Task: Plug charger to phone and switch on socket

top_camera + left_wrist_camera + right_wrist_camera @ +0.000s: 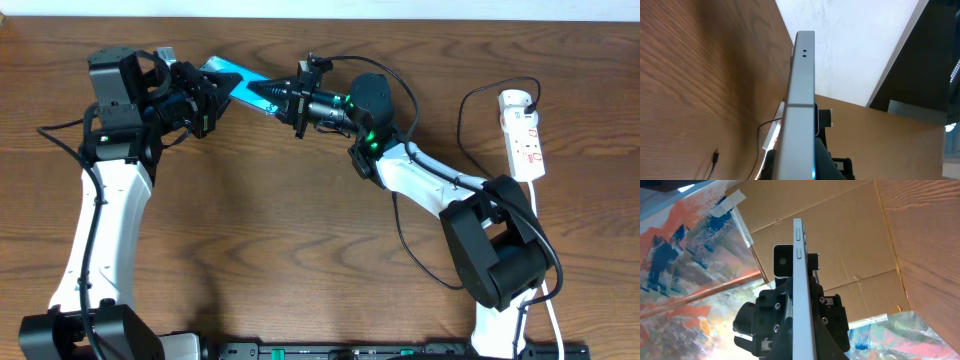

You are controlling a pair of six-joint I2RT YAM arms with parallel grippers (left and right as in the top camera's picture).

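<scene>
The phone (236, 84), showing light blue, is held above the table between both arms. My left gripper (210, 98) is shut on its left end and my right gripper (274, 95) is shut on its right end. Each wrist view shows the phone edge-on (801, 100) (801, 280), clamped by that gripper's jaws at the bottom of the frame. The white socket (523, 135) lies at the far right of the table, away from both grippers. The charger's thin black cable (463, 112) loops out from the socket. Its small connector tip (715, 156) lies loose on the table.
The socket's thick white cord (540, 230) runs toward the front edge past the right arm's base (498, 255). The left arm's base (75, 335) stands at the front left. A white panel is behind the table.
</scene>
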